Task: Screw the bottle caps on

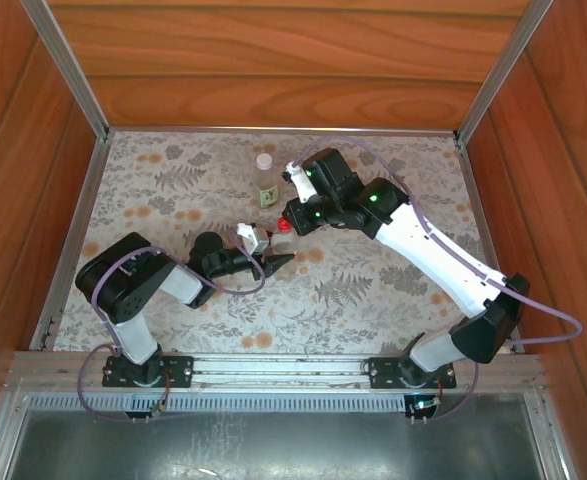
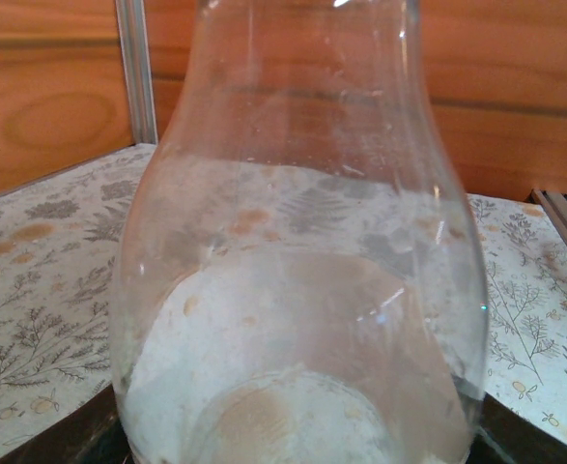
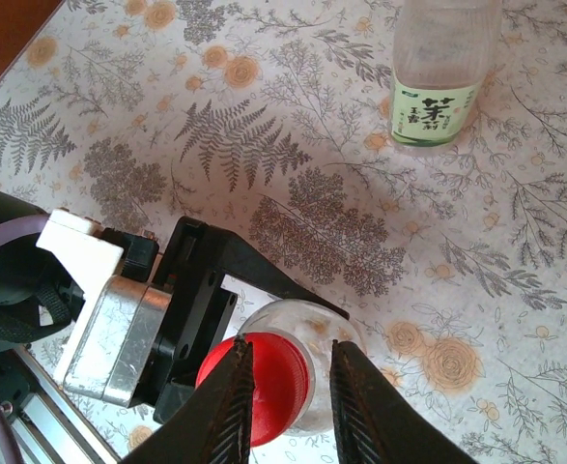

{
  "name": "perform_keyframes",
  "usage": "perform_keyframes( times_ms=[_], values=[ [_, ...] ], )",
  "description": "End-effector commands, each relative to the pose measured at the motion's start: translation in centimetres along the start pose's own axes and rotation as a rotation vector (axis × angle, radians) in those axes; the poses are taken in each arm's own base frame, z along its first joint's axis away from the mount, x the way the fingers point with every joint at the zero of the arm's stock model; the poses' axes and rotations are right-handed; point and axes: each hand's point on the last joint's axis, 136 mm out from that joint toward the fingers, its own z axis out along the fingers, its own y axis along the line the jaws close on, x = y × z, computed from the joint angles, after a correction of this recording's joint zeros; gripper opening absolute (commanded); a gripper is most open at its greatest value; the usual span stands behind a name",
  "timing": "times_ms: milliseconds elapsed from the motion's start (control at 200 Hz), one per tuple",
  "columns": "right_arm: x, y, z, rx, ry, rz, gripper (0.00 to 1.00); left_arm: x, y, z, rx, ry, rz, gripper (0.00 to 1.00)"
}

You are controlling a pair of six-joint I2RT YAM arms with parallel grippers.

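Gripping short clear bottle (image 2: 302,290) low on its body, left gripper (image 2: 293,452) clamped round it, dark finger edges at bottom corners.

Right wrist view: right gripper (image 3: 291,360) part open over red cap (image 3: 264,387), cap sitting at bottle mouth.

Top view: both grippers meet mid-table (image 1: 393,290). Green-labelled bottle (image 1: 266,190) stands just beyond, white cap (image 1: 264,160) on it.

Risks: cap tilted, so cross-threading; smooth bottle spinning in left grip; cap slipping from fingers mid-turn.

The tabletop (image 1: 373,290) carries a fern-and-flower printed covering. Wood-panel walls (image 1: 273,60) enclose it on three sides. Aluminium posts (image 1: 68,60) and a near-edge rail (image 1: 273,365) frame it.
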Motion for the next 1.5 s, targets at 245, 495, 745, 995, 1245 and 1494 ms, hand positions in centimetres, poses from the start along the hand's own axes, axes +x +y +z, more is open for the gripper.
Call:
perform_keyframes(
  times_ms=[245,495,745,995,1245,1494],
  values=[
    [0.4,0.4,-0.6,-0.034,-0.004,0.020,0.30,5.2,0.2,-0.7,-0.015,0.167,-0.135,0.59],
    [0.6,0.5,-0.4,-0.041,0.009,0.020,0.29,5.3,0.2,-0.7,-0.015,0.169,-0.136,0.59],
    [0.8,0.6,-0.2,-0.051,0.015,0.022,0.27,5.3,0.2,-0.7,-0.015,0.170,-0.137,0.59],
    [1.1,0.7,-0.1,-0.055,0.022,0.028,0.25,5.3,0.2,-0.7,-0.017,0.170,-0.138,0.59],
    [1.6,1.0,-0.3,-0.080,0.029,0.046,0.21,5.4,0.7,-0.7,-0.035,0.171,-0.157,0.58],
    [2.4,1.1,-0.4,-0.088,0.038,0.067,0.20,5.3,1.0,-0.8,-0.039,0.167,-0.168,0.57]
  ],
)
